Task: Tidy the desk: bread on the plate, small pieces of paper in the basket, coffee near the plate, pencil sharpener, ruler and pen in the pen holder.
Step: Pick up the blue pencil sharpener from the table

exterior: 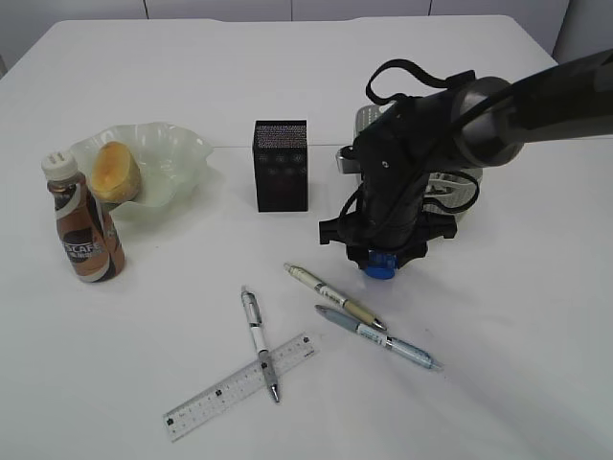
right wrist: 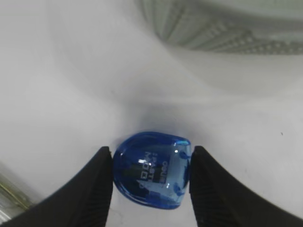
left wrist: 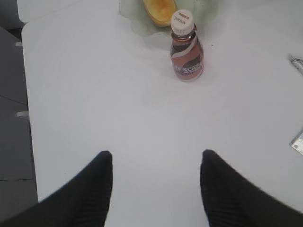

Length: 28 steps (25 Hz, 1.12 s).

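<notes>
The right gripper has its two black fingers pressed on the sides of the blue pencil sharpener, holding it low over the desk. The pen holder stands up and to the left of it, near; the left gripper hangs wide with nothing in it, far off by the coffee

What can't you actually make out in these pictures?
- Basket: in the exterior view the right arm hides most of it, contents unseen.
- Pen holder: its inside is too dark to see.
- Pencil sharpener: whether the right end effector has lifted it is unclear.
- Ruler: cut off by the left wrist view's edge.
</notes>
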Each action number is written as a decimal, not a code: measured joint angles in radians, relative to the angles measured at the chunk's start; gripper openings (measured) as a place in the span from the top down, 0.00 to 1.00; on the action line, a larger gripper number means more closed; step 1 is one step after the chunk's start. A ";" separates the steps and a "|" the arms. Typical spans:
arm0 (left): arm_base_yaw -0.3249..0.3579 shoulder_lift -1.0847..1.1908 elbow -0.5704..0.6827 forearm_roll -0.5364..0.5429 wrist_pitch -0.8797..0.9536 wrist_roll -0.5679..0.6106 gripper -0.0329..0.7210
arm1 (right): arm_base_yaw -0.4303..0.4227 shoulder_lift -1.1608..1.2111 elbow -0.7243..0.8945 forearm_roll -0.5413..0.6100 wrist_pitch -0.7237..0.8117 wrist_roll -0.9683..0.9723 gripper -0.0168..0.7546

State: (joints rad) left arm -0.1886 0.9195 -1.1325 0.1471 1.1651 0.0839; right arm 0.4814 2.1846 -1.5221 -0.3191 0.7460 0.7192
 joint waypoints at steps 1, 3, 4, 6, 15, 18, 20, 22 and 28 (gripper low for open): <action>0.000 0.000 0.000 0.000 0.000 0.000 0.38 | 0.000 0.000 0.000 0.012 0.005 -0.010 0.51; 0.000 0.000 0.000 0.000 0.000 0.000 0.38 | 0.000 0.000 0.000 0.036 0.012 -0.030 0.51; 0.000 0.000 0.000 0.000 0.000 0.000 0.38 | 0.000 0.000 0.000 0.052 0.014 -0.046 0.51; 0.000 0.000 0.000 0.000 0.000 0.000 0.38 | 0.002 0.000 -0.003 0.068 0.020 -0.072 0.51; 0.000 0.000 0.000 -0.002 0.000 0.000 0.38 | 0.056 0.000 -0.085 0.074 0.077 -0.133 0.51; 0.000 0.000 0.000 -0.002 0.000 0.000 0.38 | 0.058 0.000 -0.100 0.074 0.106 -0.157 0.51; 0.000 0.000 0.000 -0.002 -0.001 0.000 0.38 | 0.058 0.000 -0.109 0.080 0.130 -0.185 0.51; 0.000 0.001 0.000 -0.002 -0.002 0.000 0.38 | 0.058 0.000 -0.119 0.094 0.147 -0.214 0.51; 0.000 0.001 0.000 -0.002 -0.009 0.000 0.38 | 0.058 0.000 -0.133 0.129 0.180 -0.312 0.51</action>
State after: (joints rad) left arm -0.1886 0.9201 -1.1325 0.1453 1.1560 0.0839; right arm 0.5394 2.1846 -1.6549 -0.1897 0.9262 0.4073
